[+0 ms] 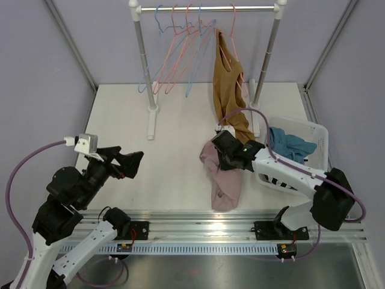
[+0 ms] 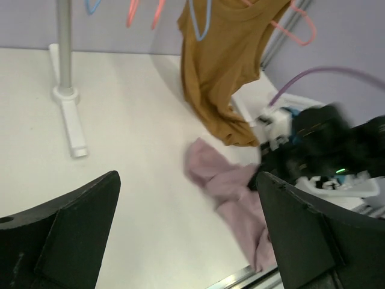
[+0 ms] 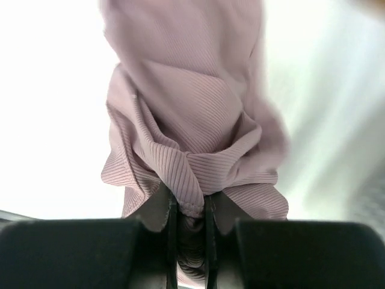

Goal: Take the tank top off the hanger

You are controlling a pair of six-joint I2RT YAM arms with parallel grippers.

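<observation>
Two garments were in play, and the right tool [image 1: 218, 155] had one of them. The pink ribbed tank top [image 1: 224, 180] was off the rack and down on the white surface [image 1: 174, 120]. A bunched fold of its hem was pinched right between the tool's fingertips. From the right wrist the fingers [image 3: 171, 241] were nearly together, with only the thickness of the cloth between them. The rest of the fabric spread away ahead of the tips, and part of it trailed toward the near edge below the tool.

Just beyond that tool, on its far side, a brown tank top [image 1: 227, 90] hung from a pink hanger [image 1: 243, 84] on the rail [image 1: 207, 8]. Its lower hem drooped close above the tool's back. Whether the two touched could not be made out.

Behind the tool, alongside its arm, stood a white basket [image 1: 317, 133] with blue cloth [image 1: 289, 144] in it. Bare pink and blue hangers [image 1: 174, 54] hung further along the rail.

Well off to the other side, the left tool [image 1: 129, 162] hovered above the surface. Its fingers [image 2: 72, 235] were spread wide with nothing between them, pointing toward the pink top.
</observation>
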